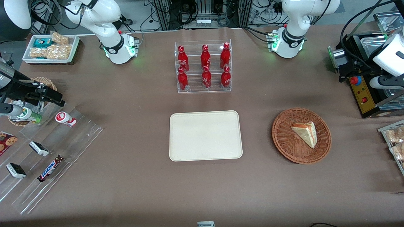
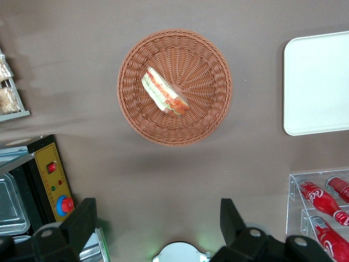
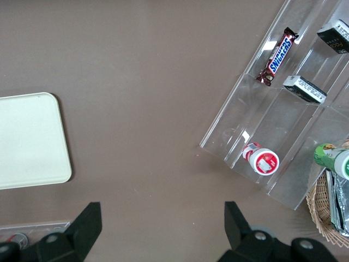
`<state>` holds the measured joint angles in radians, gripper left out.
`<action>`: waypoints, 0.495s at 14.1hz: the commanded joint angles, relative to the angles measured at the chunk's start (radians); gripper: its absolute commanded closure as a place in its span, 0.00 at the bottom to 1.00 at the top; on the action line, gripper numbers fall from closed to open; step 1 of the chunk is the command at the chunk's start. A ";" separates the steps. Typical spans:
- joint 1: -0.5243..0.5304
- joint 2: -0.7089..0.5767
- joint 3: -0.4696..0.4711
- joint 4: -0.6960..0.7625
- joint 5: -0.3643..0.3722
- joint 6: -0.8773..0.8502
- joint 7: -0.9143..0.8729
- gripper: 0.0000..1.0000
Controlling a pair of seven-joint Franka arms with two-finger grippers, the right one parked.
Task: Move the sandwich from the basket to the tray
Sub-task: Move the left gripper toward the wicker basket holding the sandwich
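The sandwich point(image 1: 305, 133) lies in the basket point(image 1: 284, 142) beside the tray point(image 1: 205, 135); the hand point(image 2: 158, 229) hangs open above the table.

We find the working left arm's white, rounded base joint point(image 1: 288, 39) planted on the brown table point(image 1: 126, 195), its upper links rising out of the front view and its white wrist segment point(image 1: 390, 54) coming back in at the working arm's end of the table. Its black two-finger gripper point(image 2: 159, 221) hangs high above the tabletop, pointing straight down. We see its two dark fingers point(image 2: 83, 221) spread wide apart (nothing sits between them).
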<state>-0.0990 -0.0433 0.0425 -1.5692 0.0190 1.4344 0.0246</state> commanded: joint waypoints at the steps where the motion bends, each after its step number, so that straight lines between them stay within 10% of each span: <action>1: 0.002 0.007 -0.006 0.018 -0.013 -0.016 -0.015 0.00; 7: -0.001 0.008 -0.007 0.018 -0.002 -0.017 -0.011 0.00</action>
<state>-0.0993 -0.0420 0.0390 -1.5692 0.0183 1.4344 0.0245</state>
